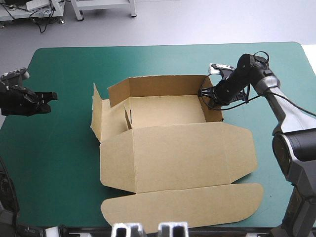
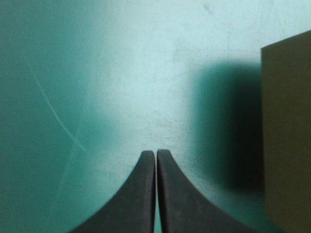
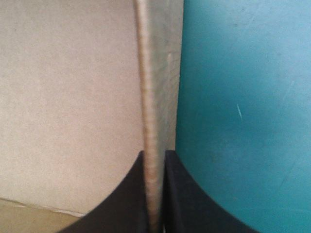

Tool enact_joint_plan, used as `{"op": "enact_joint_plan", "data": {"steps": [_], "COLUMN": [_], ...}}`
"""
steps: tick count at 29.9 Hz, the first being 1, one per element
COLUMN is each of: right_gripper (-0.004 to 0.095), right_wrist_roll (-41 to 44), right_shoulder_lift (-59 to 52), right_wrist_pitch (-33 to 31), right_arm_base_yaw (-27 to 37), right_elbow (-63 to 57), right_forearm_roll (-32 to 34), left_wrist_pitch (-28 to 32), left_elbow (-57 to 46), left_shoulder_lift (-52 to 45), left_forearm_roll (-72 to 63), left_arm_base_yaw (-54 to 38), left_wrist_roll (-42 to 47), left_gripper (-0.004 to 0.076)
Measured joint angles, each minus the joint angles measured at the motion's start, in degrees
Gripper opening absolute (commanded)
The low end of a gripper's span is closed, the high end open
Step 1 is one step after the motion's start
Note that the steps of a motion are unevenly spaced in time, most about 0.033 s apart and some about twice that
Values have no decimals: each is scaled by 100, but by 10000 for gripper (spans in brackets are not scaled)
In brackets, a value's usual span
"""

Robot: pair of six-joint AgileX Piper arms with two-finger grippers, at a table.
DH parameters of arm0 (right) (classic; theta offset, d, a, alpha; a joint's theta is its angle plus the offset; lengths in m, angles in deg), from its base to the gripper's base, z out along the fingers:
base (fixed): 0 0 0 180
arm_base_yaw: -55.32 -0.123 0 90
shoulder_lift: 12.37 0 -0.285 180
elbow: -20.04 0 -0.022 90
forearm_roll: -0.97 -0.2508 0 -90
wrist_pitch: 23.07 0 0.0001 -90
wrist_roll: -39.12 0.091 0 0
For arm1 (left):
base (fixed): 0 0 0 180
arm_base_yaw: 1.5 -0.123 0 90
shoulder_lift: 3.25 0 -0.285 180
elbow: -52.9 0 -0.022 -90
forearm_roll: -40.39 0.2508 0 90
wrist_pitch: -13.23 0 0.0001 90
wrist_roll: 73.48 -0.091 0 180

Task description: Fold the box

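Nearest, the brown box (image 1: 177,143) lies open on the teal-green desk (image 1: 59,158), with its lid (image 1: 197,153) flat toward the near edge. Behind the lid is the tray (image 1: 165,111), its back and right walls raised. The right jaws are clamped on the right wall (image 3: 154,97). The left jaws are pressed together over bare cover, left of the box and apart from it.
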Motion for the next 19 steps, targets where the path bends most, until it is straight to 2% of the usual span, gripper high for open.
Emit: {"op": "enact_joint_plan", "data": {"steps": [6,14,19], "right_gripper": [-19,-19,-18], "right_wrist_roll": [-11,-8,-13], "right_shoulder_lift": [-809,-1893,-2268], "right_wrist_pitch": [-129,-327,-396], "right_arm_base_yaw": [128,297,297], "right_elbow": [3,3,3], "right_forearm_roll": [-48,-172,-264], "left_wrist_pitch": [60,-180,-196], "left_elbow": [-6,-6,-6], "left_shoulder_lift": [429,769,886], "left_forearm_roll": [-652,-2701,-3825], "left_arm_base_yaw": [-11,-11,-11], "left_wrist_roll": [-495,-1524,-1863], "left_gripper": [-5,-5,-5]}}
